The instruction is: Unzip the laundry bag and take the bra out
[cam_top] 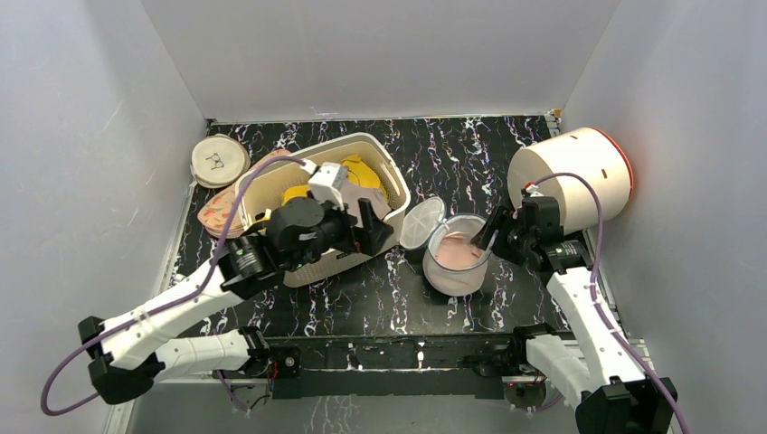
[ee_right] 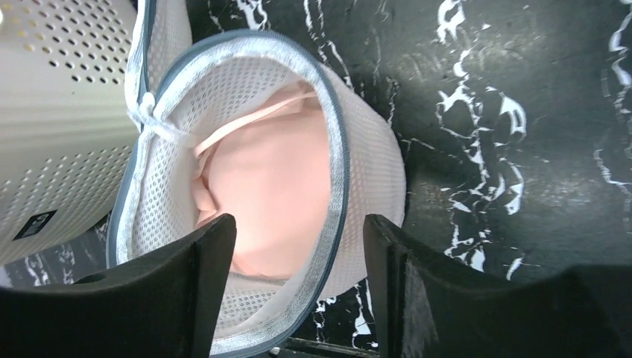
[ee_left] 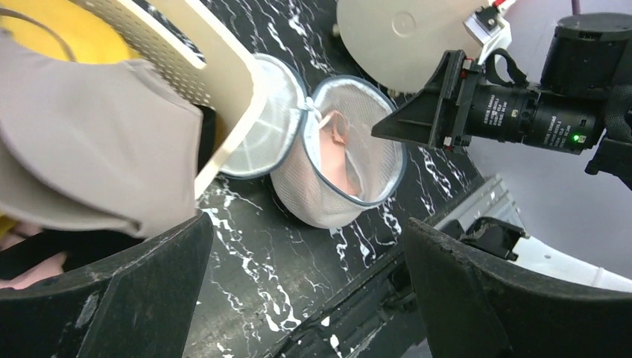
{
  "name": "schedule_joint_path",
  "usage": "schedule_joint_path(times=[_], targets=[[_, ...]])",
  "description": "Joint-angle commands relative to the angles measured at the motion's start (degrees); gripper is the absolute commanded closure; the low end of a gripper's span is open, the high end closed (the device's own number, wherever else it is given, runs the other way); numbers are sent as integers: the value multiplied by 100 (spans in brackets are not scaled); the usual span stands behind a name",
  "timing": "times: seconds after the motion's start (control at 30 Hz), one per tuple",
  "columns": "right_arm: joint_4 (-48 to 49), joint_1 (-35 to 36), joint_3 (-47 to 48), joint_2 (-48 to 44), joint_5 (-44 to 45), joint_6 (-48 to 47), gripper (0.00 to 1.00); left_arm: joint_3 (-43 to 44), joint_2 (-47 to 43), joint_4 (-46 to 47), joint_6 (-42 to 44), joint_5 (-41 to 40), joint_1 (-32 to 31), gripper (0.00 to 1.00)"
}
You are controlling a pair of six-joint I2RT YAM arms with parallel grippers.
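The laundry bag point(cam_top: 452, 282) of whitish mesh stands upright mid-table with its round lid point(cam_top: 421, 221) flipped open to the left. The pale pink bra point(cam_top: 458, 252) lies inside it, also visible in the right wrist view as the bra point(ee_right: 276, 186) behind the bag's grey-edged rim point(ee_right: 339, 171). My right gripper point(ee_right: 298, 253) is open, its fingers straddling the bag's near rim, one inside over the bra and one outside. That right gripper point(cam_top: 489, 240) sits at the bag's right side. My left gripper point(ee_left: 309, 276) hangs open and empty over the right end of the cream basket, left of the bag point(ee_left: 328, 205).
A cream perforated basket point(cam_top: 391, 185) holding a yellow bra point(cam_top: 362, 172) and grey fabric point(ee_left: 97, 142) stands left of the bag, under the left arm. A cream drum with a red rim point(cam_top: 570, 176) lies at the back right. A cream disc point(cam_top: 219, 159) and a pink patterned disc point(cam_top: 215, 213) lie far left.
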Motion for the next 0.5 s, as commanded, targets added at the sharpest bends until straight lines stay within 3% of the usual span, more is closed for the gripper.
schedule_joint_path(times=[0.0, 0.13, 0.23, 0.33, 0.47], targets=[[615, 7, -319, -325, -489, 155, 46, 397, 568, 360, 62, 876, 16, 2], [700, 9, -521, -457, -551, 413, 59, 671, 1249, 502, 91, 1343, 19, 2], [841, 4, -769, -612, -926, 474, 81, 931, 1799, 641, 216, 1728, 14, 2], [1081, 9, -1052, -828, -1295, 613, 99, 1407, 2543, 599, 447, 2122, 6, 9], [1124, 8, -1180, -1233, -1334, 621, 100, 2098, 3600, 424, 938, 2379, -49, 24]])
